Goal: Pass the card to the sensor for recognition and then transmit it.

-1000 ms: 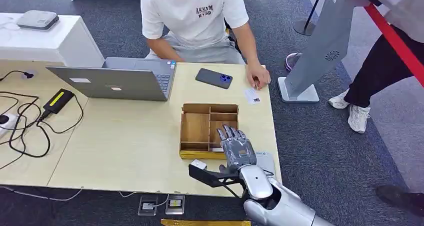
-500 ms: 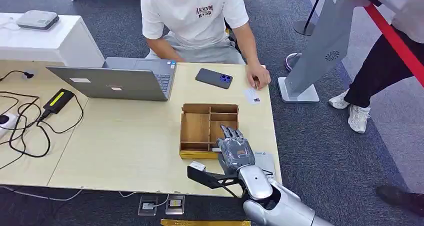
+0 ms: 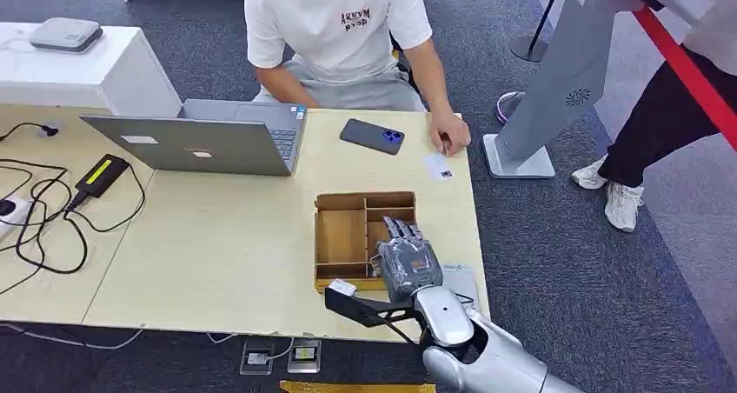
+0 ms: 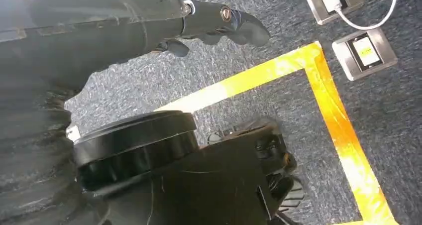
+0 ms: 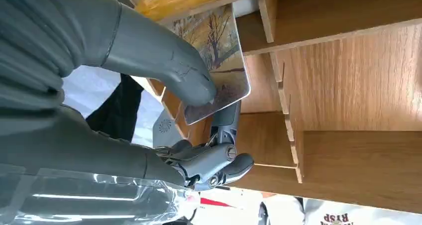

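The right hand point(image 3: 407, 263) reaches over the near right part of the wooden organizer box point(image 3: 343, 236), which sits on the table point(image 3: 217, 245) close to its right edge and near its front edge. In the right wrist view the thumb point(image 5: 164, 68) presses on a picture card point(image 5: 219, 60) printed with bare trees, and a dark finger behind it backs the card, so the hand pinches the card over the box's wooden dividers.

The left hand point(image 4: 219, 26) hangs above carpeted floor marked with yellow tape point(image 4: 318, 100); its fingers are open and hold nothing.

Toward the table's far edge stand an open laptop point(image 3: 209, 136) and a dark phone point(image 3: 372, 136). A person in a white shirt point(image 3: 335, 19) sits behind that edge, a hand point(image 3: 450, 136) resting by the far right corner just beside a small white card point(image 3: 439, 167). Black cables point(image 3: 52, 219) lie along the left edge.
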Controlling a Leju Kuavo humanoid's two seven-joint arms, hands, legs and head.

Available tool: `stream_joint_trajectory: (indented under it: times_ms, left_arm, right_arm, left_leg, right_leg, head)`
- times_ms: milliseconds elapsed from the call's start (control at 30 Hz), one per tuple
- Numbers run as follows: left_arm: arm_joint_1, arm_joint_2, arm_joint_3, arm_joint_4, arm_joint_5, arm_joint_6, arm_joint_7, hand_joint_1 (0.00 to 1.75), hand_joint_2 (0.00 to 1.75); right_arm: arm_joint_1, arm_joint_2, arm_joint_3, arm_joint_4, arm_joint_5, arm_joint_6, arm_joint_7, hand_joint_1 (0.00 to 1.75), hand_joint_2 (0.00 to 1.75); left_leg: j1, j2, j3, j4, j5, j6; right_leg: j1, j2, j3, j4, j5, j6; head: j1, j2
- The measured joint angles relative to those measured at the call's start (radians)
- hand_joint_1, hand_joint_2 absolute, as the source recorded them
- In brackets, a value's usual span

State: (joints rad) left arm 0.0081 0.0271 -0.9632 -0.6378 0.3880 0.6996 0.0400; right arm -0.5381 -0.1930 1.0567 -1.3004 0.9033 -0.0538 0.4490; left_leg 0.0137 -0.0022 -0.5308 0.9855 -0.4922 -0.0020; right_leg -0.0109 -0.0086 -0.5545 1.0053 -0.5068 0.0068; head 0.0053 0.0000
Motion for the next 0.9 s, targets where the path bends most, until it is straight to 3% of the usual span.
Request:
stream_joint_trajectory:
  times_ms: [333, 800, 900]
  left_arm:
    - [0.005, -0.010, 0.027, 0.000, -0.045, 0.000, 0.000, 0.00, 0.00]
    - [0.008, -0.013, 0.045, 0.000, -0.047, 0.000, 0.000, 0.00, 0.00]
    - [0.009, -0.013, 0.046, 0.000, -0.048, 0.000, 0.000, 0.00, 0.00]
  right_arm:
    - [0.000, 0.000, 0.002, 0.000, 0.022, -0.079, 0.008, 1.75, 1.75]
    - [0.000, 0.000, 0.002, 0.000, 0.024, -0.083, 0.008, 1.75, 1.75]
    - [0.000, 0.000, 0.002, -0.001, 0.036, -0.111, 0.010, 1.75, 1.75]
  left_leg:
    - [0.000, 0.000, 0.000, 0.000, 0.000, 0.000]
    - [0.000, 0.000, 0.000, 0.000, 0.000, 0.000]
    - [0.000, 0.000, 0.000, 0.000, 0.000, 0.000]
  right_leg:
    - [0.000, 0.000, 0.000, 0.000, 0.000, 0.000]
    - [0.000, 0.000, 0.000, 0.000, 0.000, 0.000]
    - [0.000, 0.000, 0.000, 0.000, 0.000, 0.000]
  head:
    - [0.000, 0.000]
    - [0.000, 0.000]
    - [0.000, 0.000]
